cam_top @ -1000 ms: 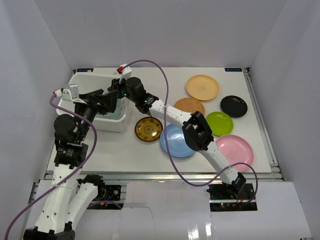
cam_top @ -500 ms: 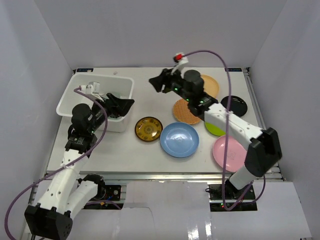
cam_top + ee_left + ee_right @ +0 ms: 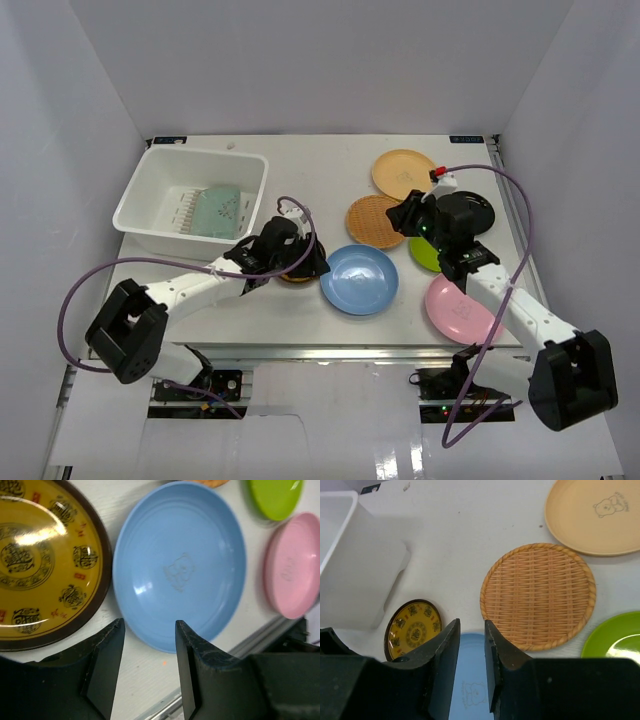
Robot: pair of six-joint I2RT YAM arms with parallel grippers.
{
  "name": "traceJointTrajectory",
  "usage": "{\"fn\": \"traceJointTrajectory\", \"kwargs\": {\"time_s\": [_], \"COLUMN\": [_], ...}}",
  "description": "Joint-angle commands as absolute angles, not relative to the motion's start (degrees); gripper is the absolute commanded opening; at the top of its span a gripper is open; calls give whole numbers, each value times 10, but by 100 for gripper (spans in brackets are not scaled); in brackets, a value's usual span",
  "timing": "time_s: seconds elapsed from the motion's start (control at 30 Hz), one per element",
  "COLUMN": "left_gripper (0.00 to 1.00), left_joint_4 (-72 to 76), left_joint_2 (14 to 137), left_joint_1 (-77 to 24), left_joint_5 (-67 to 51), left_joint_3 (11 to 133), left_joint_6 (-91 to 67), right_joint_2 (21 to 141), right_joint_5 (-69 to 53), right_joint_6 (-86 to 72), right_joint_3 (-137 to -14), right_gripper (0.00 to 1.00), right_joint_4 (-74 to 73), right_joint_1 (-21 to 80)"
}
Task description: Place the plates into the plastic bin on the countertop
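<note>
Presently, the following are recorded.

Plastic bin (image 3: 150, 172): set on the far left of the countertop (image 3: 320, 165). A pale green rounded rectangle (image 3: 218, 208) is seen lying flat inside it.

Brown-gold patterned plate (image 3: 45, 560): laid on the countertop just beside the bin's near right corner. In the overhead view it is largely covered by the left gripper (image 3: 148, 630).

Blue plate (image 3: 358, 279): laid flat just right of the brown-gold one; whether the rims touch cannot be told.

Tan woven-look plate (image 3: 538, 596): placed beyond the blue plate, near the middle of the countertop.

Peach plate (image 3: 402, 172): placed furthest back, close to the woven one.

Lime green plate (image 3: 615, 635), black plate (image 3: 486, 214) and pink plate (image 3: 455, 310): ranged down the right side, black behind, pink nearest. The green and black ones are partly hidden overhead by the right arm.

Left gripper: held low over the brown-gold and blue plates, fingers (image 3: 107, 665) set well apart with nothing between them. The blue plate's near rim is seen through the gap.

Right gripper (image 3: 471, 630): held above the woven plate's right side, pointed toward the bin. Its fingers are parted by a narrow gap, and nothing is gripped.
</note>
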State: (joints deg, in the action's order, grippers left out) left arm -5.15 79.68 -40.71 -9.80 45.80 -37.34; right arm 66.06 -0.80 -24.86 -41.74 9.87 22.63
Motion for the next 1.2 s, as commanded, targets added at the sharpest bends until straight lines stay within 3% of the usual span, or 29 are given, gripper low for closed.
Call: {"fn": "traceJointTrajectory", "kwargs": {"time_s": [0.0,0.3,0.53,0.63,0.83,1.17], "left_gripper": [55,54,39,38,0,0], "left_joint_4": [-91,-79,-82,-85,-102,-144], "left_joint_2": [800,889,925,937,919,732], "left_joint_1": [-446,-472,-479,-481,-483,-468], "left_joint_5": [46,47,60,54,57,56], "left_joint_3": [468,483,501,506,504,561], "left_joint_6": [-374,-386,-372,-370,-370,-351], "right_joint_2": [607,577,584,583,577,514], "right_joint_5": [-3,-47,-52,-48,-47,-35], "right_joint_6": [-232,-231,-230,-233,-238,-231], "right_joint_3": [-384,-338,-317,-311,-308,-359], "right_gripper": [33,35,36,39,48,57], "right_joint_4": [100,109,112,115,106,69], "right_joint_1": [211,211,211,211,211,211]}}
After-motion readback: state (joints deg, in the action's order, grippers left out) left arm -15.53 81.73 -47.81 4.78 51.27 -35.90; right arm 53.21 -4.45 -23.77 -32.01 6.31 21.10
